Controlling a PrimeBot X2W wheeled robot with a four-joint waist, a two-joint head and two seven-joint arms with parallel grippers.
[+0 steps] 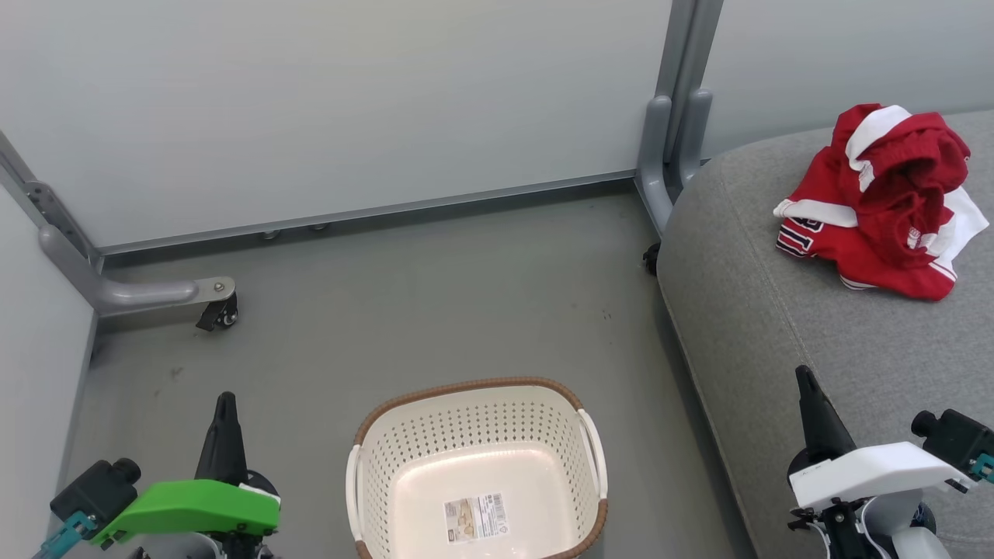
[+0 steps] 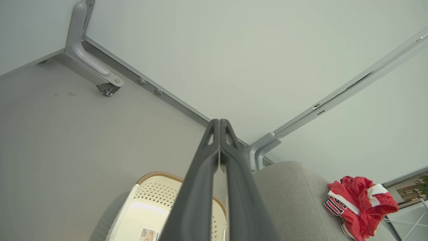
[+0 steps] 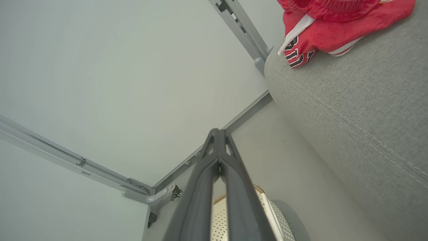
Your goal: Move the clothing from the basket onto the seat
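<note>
Grey-black fingers of the left gripper (image 1: 225, 404) are clenched flat together with nothing between them, at the lower left of the head view, over bare floor (image 1: 435, 295). The right gripper (image 1: 804, 380) is likewise clenched on nothing, at the lower right, over the near part of the seat (image 1: 776, 334). In each wrist view the two fingers meet along their length up to the tip.

Between the two grippers, apart from both, the basket (image 1: 466, 386) stands upright on the floor. Its brown rim is unobstructed as far as the head view shows it, its two white handles (image 1: 594, 454) sit on the left and right sides, and its pale bottom shows with a label (image 1: 475, 518) lying flat on it. A strip of open floor separates the basket's right side from the seat's rounded left edge.

Beyond the basket the floor lies open up to the wall panels (image 1: 349, 101). A caster foot (image 1: 221, 309) projects onto the floor at the far left. A grey post (image 1: 683, 116) stands at the seat's far left corner, just beside the cushion.

The clothing (image 1: 885, 210) lies in a crumpled red-and-white heap on the far part of the seat, well apart from both grippers and set in from the seat's left edge, with grey cushion showing along its near and left sides.
</note>
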